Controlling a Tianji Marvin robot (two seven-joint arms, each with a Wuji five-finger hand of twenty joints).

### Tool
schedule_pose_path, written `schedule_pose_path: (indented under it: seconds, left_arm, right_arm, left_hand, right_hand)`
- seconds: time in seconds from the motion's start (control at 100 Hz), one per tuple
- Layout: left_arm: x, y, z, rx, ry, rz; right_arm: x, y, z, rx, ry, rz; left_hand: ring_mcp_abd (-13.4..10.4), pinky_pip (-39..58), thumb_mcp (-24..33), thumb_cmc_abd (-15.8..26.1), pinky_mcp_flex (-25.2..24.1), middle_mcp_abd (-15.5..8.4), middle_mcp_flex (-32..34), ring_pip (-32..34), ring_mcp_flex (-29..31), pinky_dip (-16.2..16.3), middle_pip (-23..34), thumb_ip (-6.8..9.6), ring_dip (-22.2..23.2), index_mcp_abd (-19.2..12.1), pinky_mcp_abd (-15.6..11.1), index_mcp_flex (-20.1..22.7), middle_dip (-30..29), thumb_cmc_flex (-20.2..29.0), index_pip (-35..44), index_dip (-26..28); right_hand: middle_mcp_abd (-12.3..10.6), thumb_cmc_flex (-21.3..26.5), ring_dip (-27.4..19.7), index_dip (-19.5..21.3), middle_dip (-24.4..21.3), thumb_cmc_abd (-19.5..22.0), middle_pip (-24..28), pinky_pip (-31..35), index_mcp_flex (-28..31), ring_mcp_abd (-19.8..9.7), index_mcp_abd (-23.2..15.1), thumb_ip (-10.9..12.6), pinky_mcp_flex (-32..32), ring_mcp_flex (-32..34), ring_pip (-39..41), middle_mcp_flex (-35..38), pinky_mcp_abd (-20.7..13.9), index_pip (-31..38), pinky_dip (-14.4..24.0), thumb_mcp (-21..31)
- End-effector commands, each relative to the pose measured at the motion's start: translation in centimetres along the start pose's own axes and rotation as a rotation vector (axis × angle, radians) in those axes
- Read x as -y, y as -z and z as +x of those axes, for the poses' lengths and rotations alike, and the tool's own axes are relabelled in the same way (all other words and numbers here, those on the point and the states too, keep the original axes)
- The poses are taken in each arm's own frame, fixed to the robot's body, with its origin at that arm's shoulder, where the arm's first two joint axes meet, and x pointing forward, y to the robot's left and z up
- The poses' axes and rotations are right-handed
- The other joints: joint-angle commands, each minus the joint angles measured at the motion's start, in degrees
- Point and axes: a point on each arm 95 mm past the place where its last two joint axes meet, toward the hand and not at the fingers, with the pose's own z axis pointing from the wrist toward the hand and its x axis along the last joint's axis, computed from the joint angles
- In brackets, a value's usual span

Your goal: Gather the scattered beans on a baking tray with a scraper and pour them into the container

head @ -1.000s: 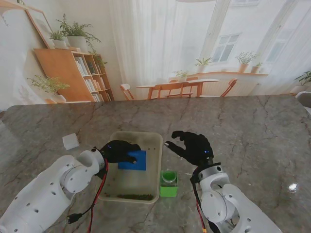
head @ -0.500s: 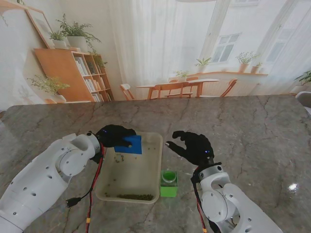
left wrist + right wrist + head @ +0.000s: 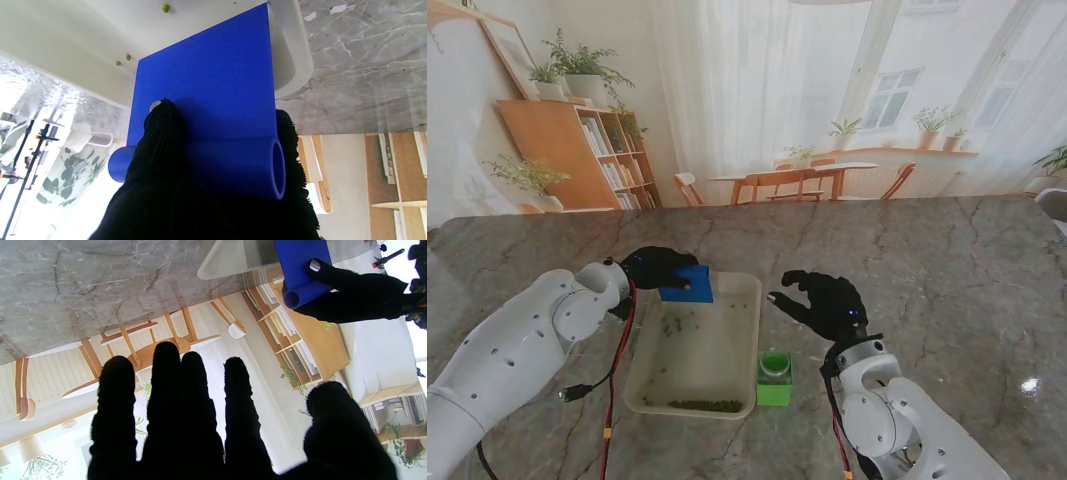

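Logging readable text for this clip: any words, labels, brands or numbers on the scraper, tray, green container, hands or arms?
None can be read.
Blue scraper: plain, no print.
Baking tray: plain, unmarked.
Green container: no label visible from the stand view.
Left hand and right hand: plain black gloves.
Book spines on the background shelf: too small and blurred to read.

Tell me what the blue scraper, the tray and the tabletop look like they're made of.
Scraper: looks like matte moulded plastic, uniformly blue with a tubular handle. Tray: probably off-white plastic, with thick rounded rims. Tabletop: polished grey veined marble or a lookalike; it shows reflections.
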Motion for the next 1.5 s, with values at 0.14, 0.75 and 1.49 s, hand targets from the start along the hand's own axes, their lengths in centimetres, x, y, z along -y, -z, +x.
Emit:
schedule_pose_path:
  seconds: [0.14, 0.75, 1.49]
  left_arm:
    - [-0.8, -1.2, -0.2, 0.0, 0.03, -0.015]
    - [-3.3, -1.4, -0.7, -0.018, 0.036, -0.101]
    - [-4.4, 0.8, -0.2, 0.004, 0.085, -0.158]
  right_arm:
    - [0.1, 0.1, -0.1, 0.005, 0.004, 0.015]
    - [0.2, 0.2, -0.2, 0.002, 0.002, 0.015]
    - [0.2, 0.2, -0.1, 0.0, -0.002, 0.011]
  left_hand:
    - [-2.05, -0.52, 5.05, 6.16, -0.66, -2.25, -0.73, -1.22, -0.91, -0.32, 0.84, 1.46, -0.23, -2.35, -2.03, -0.81, -0.72, 5.54, 1.5, 0.53]
    - [-2.15, 1.11, 4.43, 4.7, 0.68, -1.76, 1.06, 0.53, 0.82, 0.28, 0.54, 1.48, 0.46, -3.27, -2.37, 1.11, -1.42, 5.54, 1.09, -2.08]
    - [-2.6, 3.0, 4.53, 3.71, 3.58, -1.48, 2.8, 1.53, 3.11, 0.78, -0.09, 1.4, 1.32, -3.03, -2.56, 2.53, -1.79, 5.54, 1.2, -2.66]
  right_hand:
    - [0.07, 0.52, 0.0, -0.81, 0.67, 0.91, 0.49, -0.29, 0.68, -0.27, -0.86, 1.71, -1.0, 0.08, -0.18, 0.63, 1.17, 0.34, -0.28, -1.75]
    - [0.06, 0.58, 0.01, -0.8, 0.68, 0.99, 0.49, -0.28, 0.78, -0.25, -0.83, 1.72, -1.0, 0.18, -0.13, 0.64, 1.21, 0.39, -0.29, -1.86]
    - [0.08, 0.61, 0.03, -0.79, 0.69, 1.01, 0.5, -0.3, 0.92, -0.2, -0.85, 1.73, -1.0, 0.2, -0.12, 0.73, 1.22, 0.45, -0.29, -1.99]
